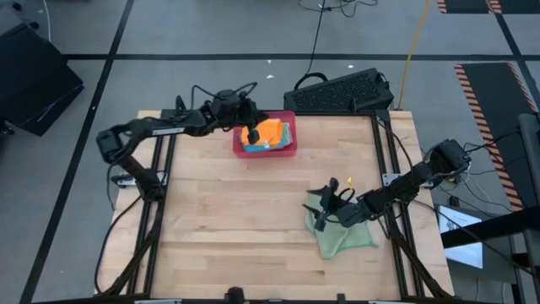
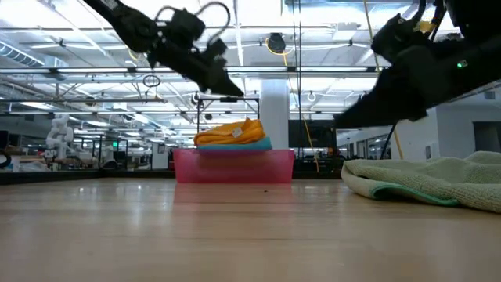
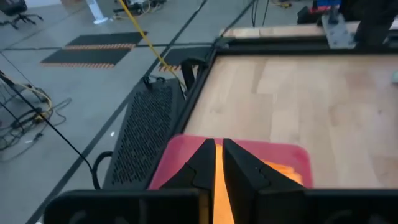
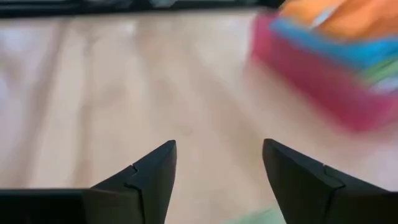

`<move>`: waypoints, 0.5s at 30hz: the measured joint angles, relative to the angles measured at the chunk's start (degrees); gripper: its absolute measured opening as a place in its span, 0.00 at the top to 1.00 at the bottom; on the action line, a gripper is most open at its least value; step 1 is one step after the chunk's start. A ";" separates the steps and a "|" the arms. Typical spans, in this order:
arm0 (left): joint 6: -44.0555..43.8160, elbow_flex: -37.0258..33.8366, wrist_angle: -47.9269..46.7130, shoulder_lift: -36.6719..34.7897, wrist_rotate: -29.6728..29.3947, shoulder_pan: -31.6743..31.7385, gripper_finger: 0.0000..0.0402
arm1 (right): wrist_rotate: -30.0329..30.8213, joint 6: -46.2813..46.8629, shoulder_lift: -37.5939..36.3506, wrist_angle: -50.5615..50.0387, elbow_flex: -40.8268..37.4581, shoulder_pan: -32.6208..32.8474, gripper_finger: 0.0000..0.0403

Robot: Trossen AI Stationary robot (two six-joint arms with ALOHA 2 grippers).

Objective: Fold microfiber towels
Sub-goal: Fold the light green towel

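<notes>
A pink tray (image 1: 291,150) stands at the table's far middle with a stack of folded microfiber towels in it: orange (image 1: 270,131) on top, blue and green beneath. My left gripper (image 1: 250,121) hovers above the tray's left part, shut and empty; in the low view it (image 2: 233,90) is clear of the orange towel (image 2: 231,133). A light green towel (image 1: 346,235) lies rumpled on the table at the near right. My right gripper (image 1: 325,211) hangs open just above that towel's far-left edge, with only bare wood between its fingers (image 4: 219,155).
A black perforated case lies beyond the table's far edge, to the right of the tray. Black frame rails run along the table's left and right sides. Bare wood spans the table's middle and near left (image 1: 228,228).
</notes>
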 joint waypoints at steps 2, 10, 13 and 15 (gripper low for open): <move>-0.09 0.00 -2.93 -3.21 0.06 -0.31 0.92 | -6.33 4.24 -0.83 -3.46 0.00 0.07 0.45; -4.09 0.02 -18.04 -11.20 0.12 -8.31 0.89 | -26.11 17.68 -7.60 -16.05 0.04 4.55 0.45; -6.31 0.02 -22.42 -11.49 -2.58 -14.17 0.82 | -27.64 20.31 -9.41 -19.07 0.04 9.52 0.43; -8.23 0.02 -23.59 -11.43 -7.03 -18.88 0.77 | -27.71 21.49 -9.55 -20.06 0.04 13.12 0.43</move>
